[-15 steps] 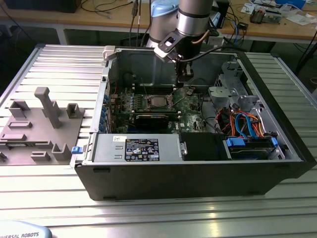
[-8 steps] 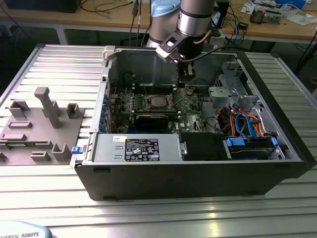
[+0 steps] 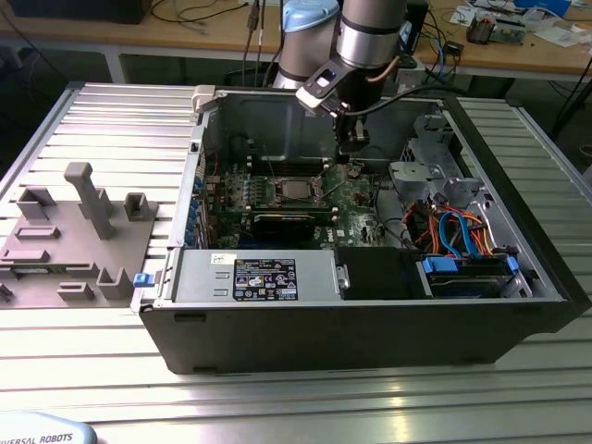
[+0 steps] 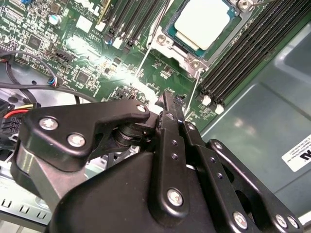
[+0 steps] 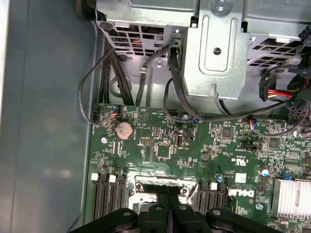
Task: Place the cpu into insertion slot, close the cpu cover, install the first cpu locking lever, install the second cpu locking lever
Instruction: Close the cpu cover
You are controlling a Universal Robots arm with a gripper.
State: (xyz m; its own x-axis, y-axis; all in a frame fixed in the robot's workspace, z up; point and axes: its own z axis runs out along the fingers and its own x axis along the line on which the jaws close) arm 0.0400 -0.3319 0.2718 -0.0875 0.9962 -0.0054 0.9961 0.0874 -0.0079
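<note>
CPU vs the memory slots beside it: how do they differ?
The cpu is a flat square; the memory slots are long and narrow. The cpu is pale silvery; the memory slots are black. The cpu sits in a metal frame; the memory slots look empty. Both are on the green board.

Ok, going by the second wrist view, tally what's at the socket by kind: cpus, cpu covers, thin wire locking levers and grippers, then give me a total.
cpu: 1
cpu cover: 1
locking levers: 2
gripper: 1
Total: 5
</note>
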